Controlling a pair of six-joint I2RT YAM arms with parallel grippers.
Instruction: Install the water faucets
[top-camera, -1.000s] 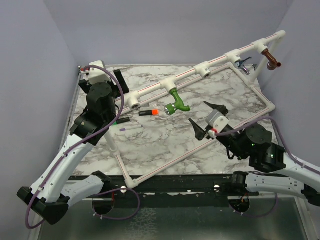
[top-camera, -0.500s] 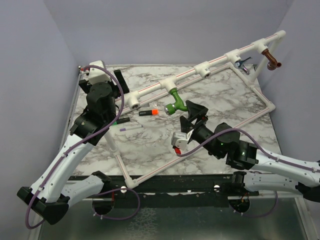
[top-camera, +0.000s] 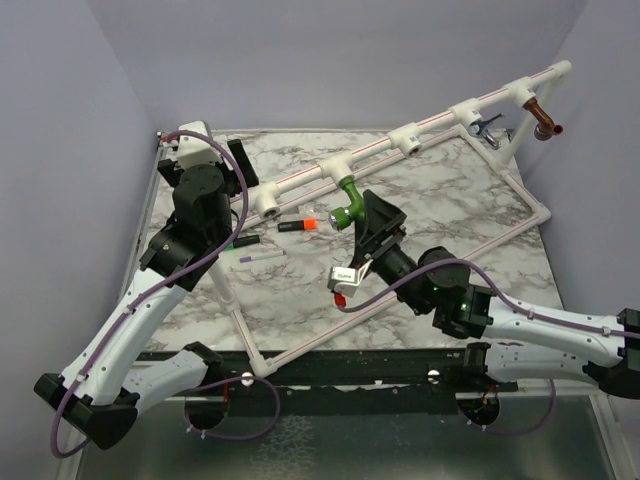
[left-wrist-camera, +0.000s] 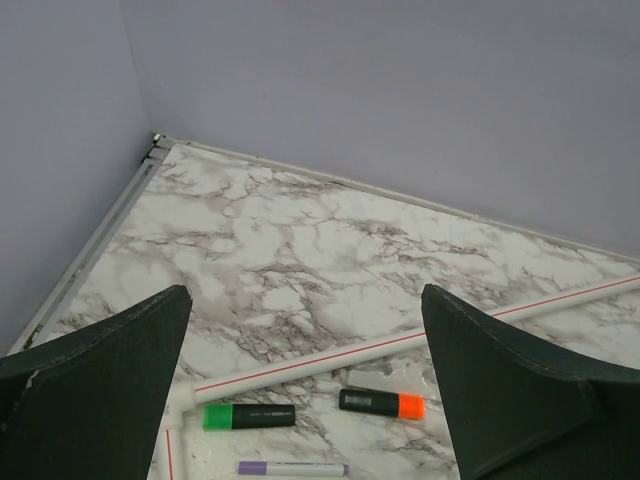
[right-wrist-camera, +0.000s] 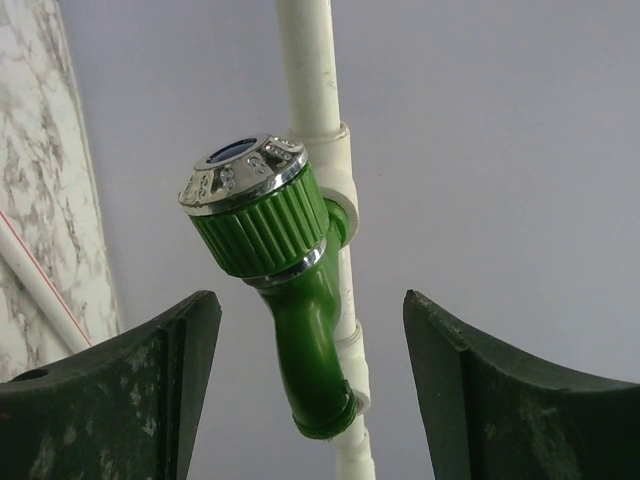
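The bright green water faucet (top-camera: 349, 203) hangs with its base at a tee of the white pipe rail (top-camera: 300, 180). My right gripper (top-camera: 369, 224) is open just in front of it. In the right wrist view the green faucet (right-wrist-camera: 300, 300) stands between the two fingers of the right gripper (right-wrist-camera: 310, 296), with a gap on each side. A chrome faucet (top-camera: 490, 133) and a copper-brown faucet (top-camera: 545, 120) sit on the rail's far right end. My left gripper (top-camera: 241, 165) is wide open above the table's back left, holding nothing, as the left wrist view (left-wrist-camera: 305, 300) confirms.
An orange-capped marker (top-camera: 298, 225), a green-capped marker (top-camera: 243, 241) and a purple pen (top-camera: 262, 256) lie on the marble table inside the white pipe frame (top-camera: 330, 322). Purple walls close in the back and both sides.
My right arm has swung left from the middle right of the table and rolled over, bringing its open fingers up to either side of the green faucet. The left arm has not moved.
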